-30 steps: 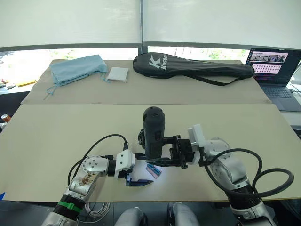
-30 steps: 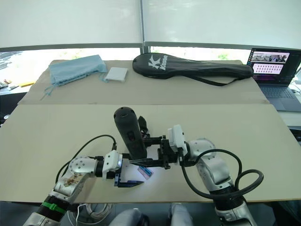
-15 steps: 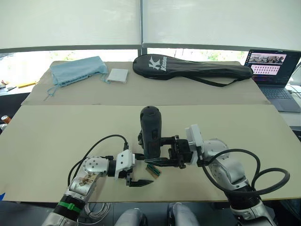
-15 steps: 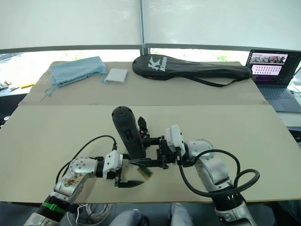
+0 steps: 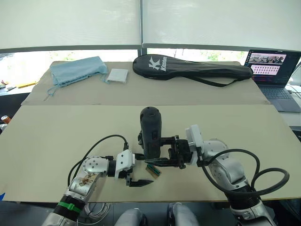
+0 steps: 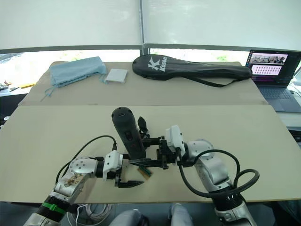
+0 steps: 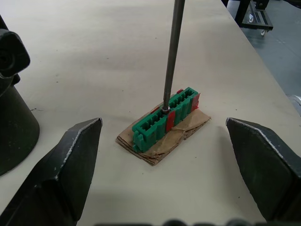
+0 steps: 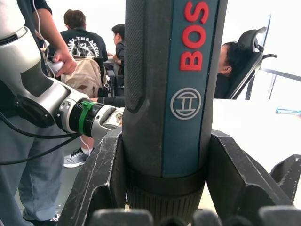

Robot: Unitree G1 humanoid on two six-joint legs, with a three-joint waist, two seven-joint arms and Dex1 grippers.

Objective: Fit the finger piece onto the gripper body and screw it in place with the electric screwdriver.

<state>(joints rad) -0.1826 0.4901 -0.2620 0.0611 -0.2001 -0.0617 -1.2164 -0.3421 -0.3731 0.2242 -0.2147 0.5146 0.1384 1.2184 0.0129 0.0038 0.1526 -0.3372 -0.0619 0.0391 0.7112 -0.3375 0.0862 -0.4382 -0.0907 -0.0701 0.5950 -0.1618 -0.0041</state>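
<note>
The left gripper (image 5: 139, 176) lies low on the worktop (image 5: 56, 136), its fingers (image 7: 61, 160) spread wide and holding nothing. Between them, touching neither, a green ridged block (image 7: 164, 115) with red parts sits on a scrap of brown card (image 7: 162, 141). The thin metal bit of the electric screwdriver (image 5: 151, 132) comes down onto the top of that block, near its middle, as the left wrist view shows. Just outside one finger of the left gripper shows a dark cone-shaped piece; whether it is the gripper body cannot be told.

To the right, the right gripper (image 5: 164, 149) has its fingers (image 8: 101, 174) pinching the thick black barrel of the electric screwdriver, one on each side, low on the barrel. The tool stands nearly upright, rising well above those fingers.

Far beyond both sets of fingers lie a blue cloth (image 5: 77, 68), a small white pad (image 5: 117, 75) and a long black racket bag (image 5: 193, 67); a laptop (image 5: 275, 75) stands at the far right.

People (image 8: 89, 44) show behind the tool in the right wrist view.
</note>
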